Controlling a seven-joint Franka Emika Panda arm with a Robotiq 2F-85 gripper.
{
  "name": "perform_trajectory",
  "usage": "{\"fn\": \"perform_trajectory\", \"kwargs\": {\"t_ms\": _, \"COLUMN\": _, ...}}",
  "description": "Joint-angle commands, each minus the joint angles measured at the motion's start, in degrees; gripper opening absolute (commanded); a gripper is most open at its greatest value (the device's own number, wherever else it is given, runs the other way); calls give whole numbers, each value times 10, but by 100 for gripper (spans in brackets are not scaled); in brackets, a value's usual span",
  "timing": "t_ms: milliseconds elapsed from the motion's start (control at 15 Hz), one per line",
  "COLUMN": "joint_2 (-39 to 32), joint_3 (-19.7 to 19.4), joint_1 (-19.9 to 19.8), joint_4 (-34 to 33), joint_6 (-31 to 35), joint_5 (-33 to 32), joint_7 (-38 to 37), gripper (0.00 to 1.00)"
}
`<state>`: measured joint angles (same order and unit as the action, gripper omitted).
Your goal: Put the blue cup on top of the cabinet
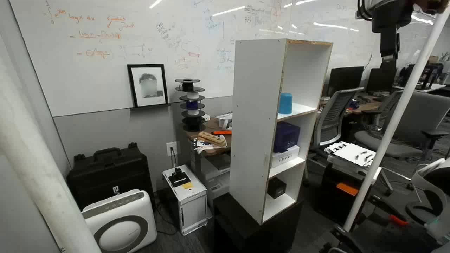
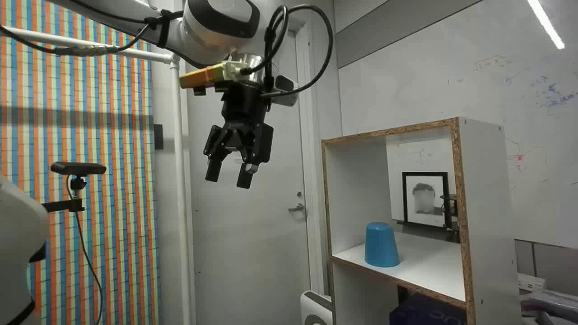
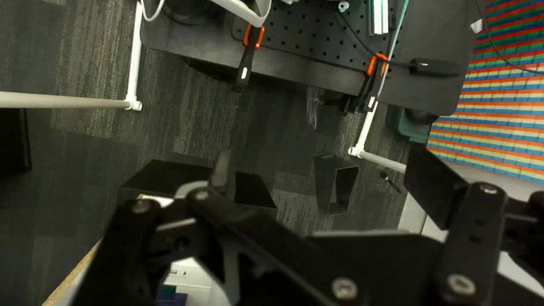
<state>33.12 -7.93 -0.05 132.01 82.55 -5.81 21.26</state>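
Note:
The blue cup (image 1: 285,103) stands upside down in the top compartment of the white open-fronted cabinet (image 1: 258,123). In an exterior view, the cup (image 2: 381,244) sits near that shelf's front edge, and the cabinet (image 2: 490,216) shows from its open side. My gripper (image 2: 229,177) hangs fingers down in the air, open and empty, apart from the cabinet. Its fingertips are above the cup's height. Its dark fingers (image 1: 388,66) also show at the upper right in an exterior view. In the wrist view, the gripper (image 3: 327,176) has spread fingers with floor behind them. The cup is out of the wrist view.
Lower compartments hold a dark purple box (image 1: 286,136) on a white box (image 1: 285,157), and a small black box (image 1: 276,187). The cabinet stands on a black base (image 1: 260,232). A desk with stacked spools (image 1: 191,105) is beside it. A white pole (image 1: 397,123) stands nearby.

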Motion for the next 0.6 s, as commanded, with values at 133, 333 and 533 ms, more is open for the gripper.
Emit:
{"fn": "perform_trajectory", "kwargs": {"t_ms": 133, "joint_2": 1, "joint_3": -1, "joint_1": 2, "joint_4": -5, "joint_6": -1, "joint_5": 0, "joint_7": -1, "gripper": 100}}
{"fn": "perform_trajectory", "kwargs": {"t_ms": 333, "joint_2": 34, "joint_3": -8, "joint_1": -1, "joint_4": 39, "joint_6": 94, "joint_5": -39, "joint_7": 26, "gripper": 100}}
{"fn": "perform_trajectory", "kwargs": {"t_ms": 533, "joint_2": 23, "joint_3": -41, "joint_1": -3, "joint_4": 89, "joint_6": 241, "joint_5": -71, "joint_7": 70, "gripper": 100}}
